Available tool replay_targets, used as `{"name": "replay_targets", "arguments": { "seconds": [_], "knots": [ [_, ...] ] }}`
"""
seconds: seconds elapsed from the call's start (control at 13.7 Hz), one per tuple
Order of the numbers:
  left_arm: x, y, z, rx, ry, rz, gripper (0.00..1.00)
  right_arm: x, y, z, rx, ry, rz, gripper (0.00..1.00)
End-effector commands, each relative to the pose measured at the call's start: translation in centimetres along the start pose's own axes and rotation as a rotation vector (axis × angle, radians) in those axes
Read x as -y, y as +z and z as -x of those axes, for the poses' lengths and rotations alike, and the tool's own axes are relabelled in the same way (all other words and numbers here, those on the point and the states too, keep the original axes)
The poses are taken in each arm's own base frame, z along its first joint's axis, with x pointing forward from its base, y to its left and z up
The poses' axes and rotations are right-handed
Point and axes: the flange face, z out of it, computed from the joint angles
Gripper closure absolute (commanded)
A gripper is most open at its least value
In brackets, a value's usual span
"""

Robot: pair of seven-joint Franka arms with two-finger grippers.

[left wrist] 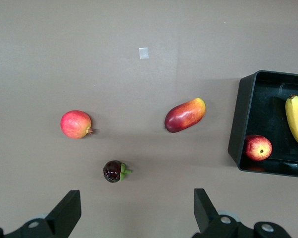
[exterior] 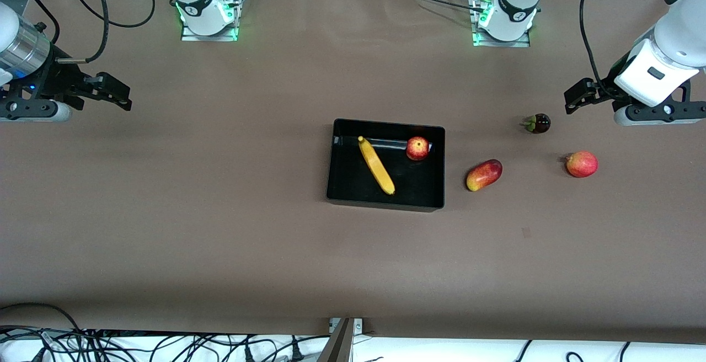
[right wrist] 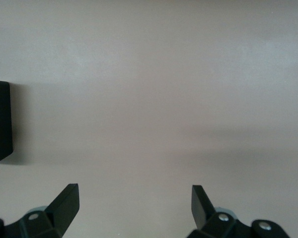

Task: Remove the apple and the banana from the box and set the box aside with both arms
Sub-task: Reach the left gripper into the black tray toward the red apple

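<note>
No step of the task has begun: the apple (exterior: 417, 148) and the banana (exterior: 376, 165) both lie inside the box (exterior: 386, 203), which sits mid-table. Taking the box's centre as a clock face in the front view, the apple rests at about two o'clock near a corner, and the banana runs diagonally from eleven towards five. The left gripper (left wrist: 136, 210) hangs over the table at its own arm's end, jaws spread wide and empty, above a dark purple fruit (exterior: 538, 123); a mango-like fruit (exterior: 483, 175) and a pink-red round fruit (exterior: 581, 164) lie outside the box. The right gripper (right wrist: 135, 206) waits over bare table at its own end, likewise wide open and empty. The next move likely calls for the left arm to reach over the box wall and descend on the apple.
</note>
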Motion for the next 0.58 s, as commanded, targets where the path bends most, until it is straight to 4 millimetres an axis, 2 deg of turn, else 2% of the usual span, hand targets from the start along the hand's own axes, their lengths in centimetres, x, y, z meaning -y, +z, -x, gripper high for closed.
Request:
{"name": "replay_targets", "arguments": {
  "seconds": [0.0, 0.29, 0.44, 0.51],
  "knots": [
    [-0.5, -0.7, 0.1, 0.012, 0.012, 0.010, 0.00, 0.0, -0.4, -0.2, -0.002, 0.003, -0.001, 0.00],
    [-2.3, -0.8, 0.4, 0.032, 0.036, 0.011, 0.00, -0.2, -0.3, -0.2, 0.000, 0.006, -0.001, 0.00],
    [-4.7, -0.7, 1.3, 0.105, 0.084, 0.001, 0.00, 0.0, -0.3, -0.2, 0.000, 0.003, -0.001, 0.00],
    [-6.5, -0.6, 1.4, 0.125, 0.117, -0.001, 0.00, 0.0, -0.3, -0.2, 0.000, 0.003, -0.001, 0.00]
  ]
}}
